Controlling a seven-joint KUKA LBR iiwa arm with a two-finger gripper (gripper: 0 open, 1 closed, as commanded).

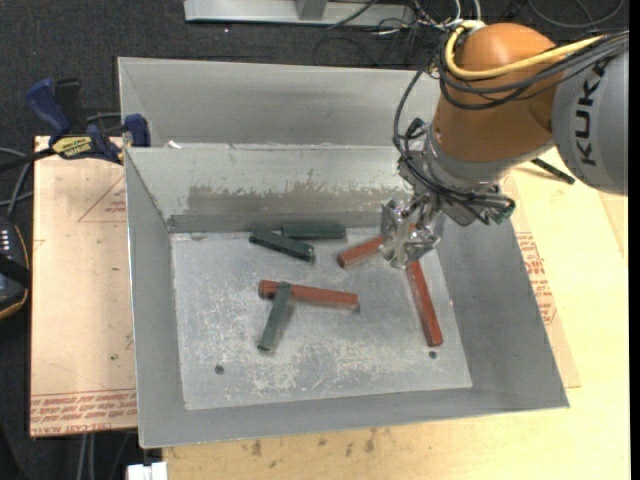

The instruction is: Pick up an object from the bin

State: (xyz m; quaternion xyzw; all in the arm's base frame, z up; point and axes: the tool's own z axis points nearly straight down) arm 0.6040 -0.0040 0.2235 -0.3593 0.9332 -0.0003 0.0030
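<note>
Low over the bin's (300, 108) right side: claw (405, 243); spread or pressed together, cannot tell. Immediately left, end meeting the claw: short red stick (358, 254). Just toward the front edge: long red stick (425, 306).

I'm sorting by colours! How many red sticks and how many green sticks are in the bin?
Red sticks: 3
Green sticks: 3
Total: 6
</note>
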